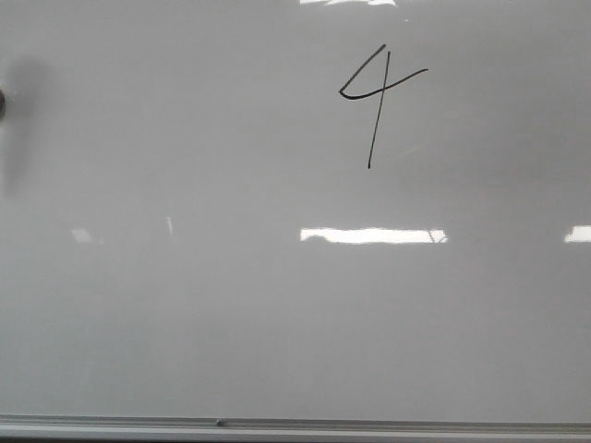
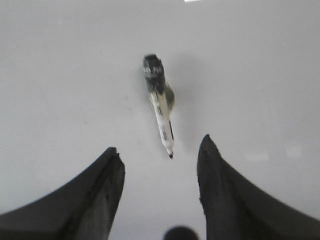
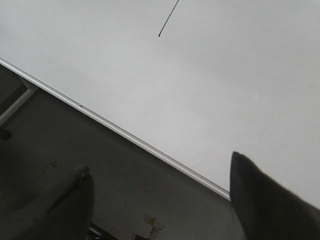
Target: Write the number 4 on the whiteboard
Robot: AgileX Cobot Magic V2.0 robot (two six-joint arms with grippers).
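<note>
Where the whiteboard (image 1: 185,314) shows its upper right area, the number 4 (image 1: 377,101) stands in thin black line, open-topped, long stroke slightly slanted. Marker (image 2: 161,102): lying on the board, just beyond the left gripper (image 2: 160,165), fingers apart, touching nothing. Right gripper (image 3: 160,200): fingers spread, nothing between them, over the board's grey rim (image 3: 125,132).

blurred marker (image 2: 160,102) (label unreadable); dark object (image 1: 2,101) cut by frame edge.
</note>
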